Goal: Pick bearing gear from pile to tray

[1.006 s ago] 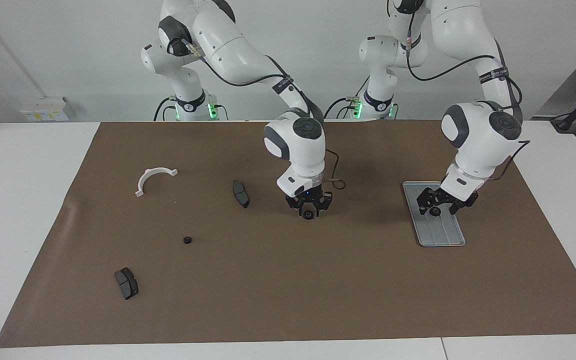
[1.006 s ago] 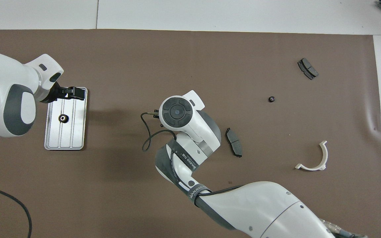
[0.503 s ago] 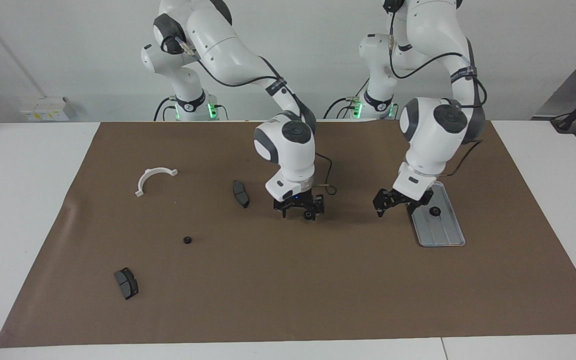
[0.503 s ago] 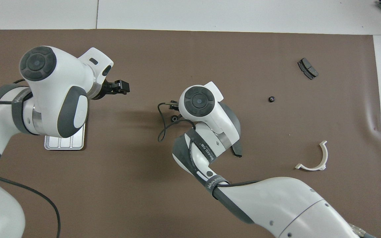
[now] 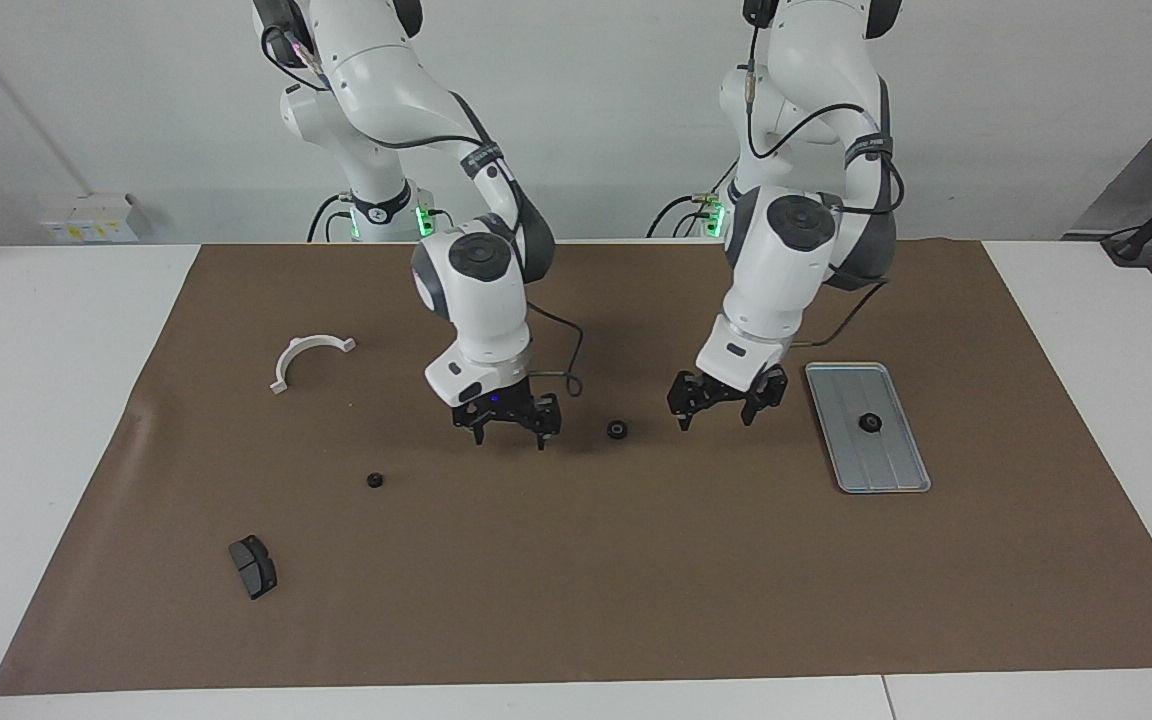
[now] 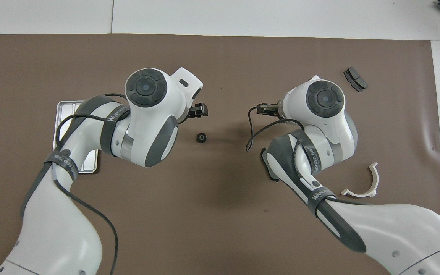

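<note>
Gears sit apart: one gear [image 5: 617, 430] mid-bench between the empty, spread left gripper [image 5: 726, 409] and right gripper [image 5: 507, 425] (also spread, empty), another gear [image 5: 869, 422] on the tray [image 5: 894, 473].

From my station I see a white-topped table [image 5: 56, 420] covered across most of its width by a brown paper-like mat [image 5: 576, 580], which has a crease near the right arm's end. A plain white wall [image 5: 136, 100] rises past the table, with a small white box [image 5: 88, 218] at its foot. A dark slanted panel [image 5: 1151, 160] stands at the left arm's end.
</note>
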